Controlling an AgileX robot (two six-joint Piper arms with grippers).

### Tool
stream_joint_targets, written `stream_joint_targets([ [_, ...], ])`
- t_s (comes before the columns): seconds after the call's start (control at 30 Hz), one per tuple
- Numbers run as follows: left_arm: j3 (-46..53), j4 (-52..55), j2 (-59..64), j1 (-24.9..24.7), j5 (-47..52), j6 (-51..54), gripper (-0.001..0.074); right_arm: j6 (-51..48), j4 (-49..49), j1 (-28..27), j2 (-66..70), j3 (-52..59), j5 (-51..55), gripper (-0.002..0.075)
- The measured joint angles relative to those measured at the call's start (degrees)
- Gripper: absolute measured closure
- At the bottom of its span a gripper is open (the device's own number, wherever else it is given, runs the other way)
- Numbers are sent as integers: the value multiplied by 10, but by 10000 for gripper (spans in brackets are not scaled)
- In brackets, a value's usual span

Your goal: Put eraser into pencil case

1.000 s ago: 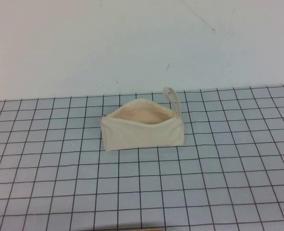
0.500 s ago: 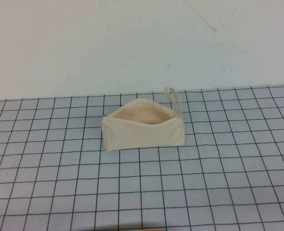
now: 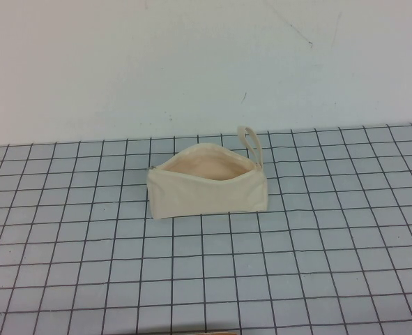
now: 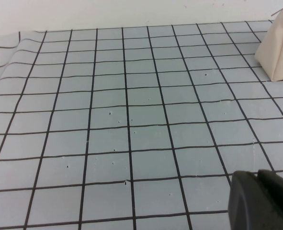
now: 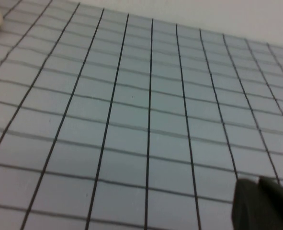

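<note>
Left gripper (image 4: 262, 200): I only get a dark matte chunk of it at the corner of the left wrist view, low over the mat, nothing in it that I can see. Can't tell if the fingers are spread or pressed together. Right gripper (image 5: 261, 203): same story in the right wrist view, a dark blurred lump over bare grid; can't tell its state either. Neither arm shows in the high view.

Pencil case (image 3: 207, 183): cream canvas wedge, soft and slightly creased, standing upright mid-mat with its mouth gaping open upward. Peach lining visible inside. Fabric loop handle (image 3: 249, 143) sticks up at its right end. I see no eraser in any view; can't tell whether it sits inside the pouch.

From the left wrist view the pouch's end (image 4: 280, 48) reads as a pale triangle, well apart from that gripper.

Mat (image 3: 317, 265): grey-blue, smooth, black grid lines, a few tiny specks. Far edge meets a white wall (image 3: 157, 63) just behind the pouch. Open mat all round the pouch, widest on the near side.
</note>
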Motion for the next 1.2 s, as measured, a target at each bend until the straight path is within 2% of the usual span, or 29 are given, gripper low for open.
stream_joint_targets([
  [0.17,0,0,0,0,0,0,736,2,0,0,0,-1,14,724],
  [0.57,0,0,0,0,0,0,736,106,-28,0,0,-2,20,724],
  [1.2,0,0,0,0,0,0,737,111,-36,0,0,-2,21,724],
])
